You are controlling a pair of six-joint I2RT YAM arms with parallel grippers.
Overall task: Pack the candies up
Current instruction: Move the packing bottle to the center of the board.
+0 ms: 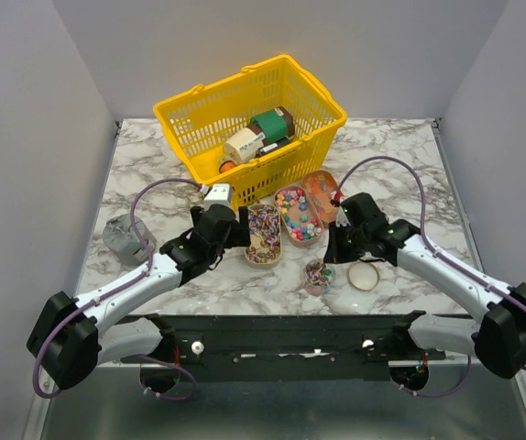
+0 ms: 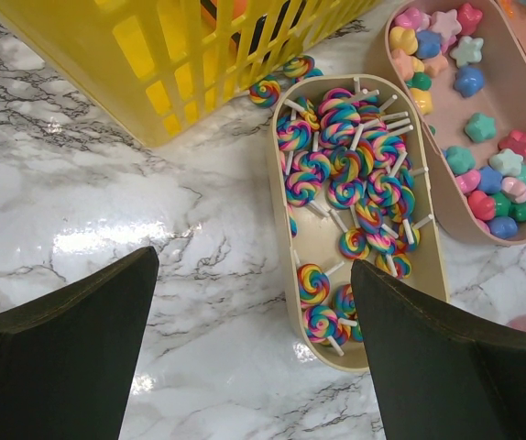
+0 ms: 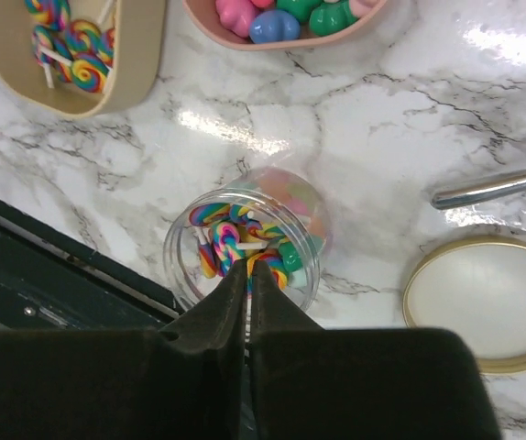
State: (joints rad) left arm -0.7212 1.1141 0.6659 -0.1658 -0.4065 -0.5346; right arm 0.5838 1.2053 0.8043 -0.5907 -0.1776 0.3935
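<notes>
The candies are rainbow lollipops heaped in a beige oval tray and star sweets in a pink tray. A clear jar near the front edge holds several lollipops and a green sweet. My right gripper hangs right over the jar's mouth, shut on nothing. Left of the beige tray's near end, my left gripper stands open over bare marble, its right finger above the tray's edge.
The yellow basket with bottles stands behind the trays; two loose lollipops lie against it. The jar's round lid lies right of the jar, with a metal handle behind it. A third tray and a grey lump sit farther out.
</notes>
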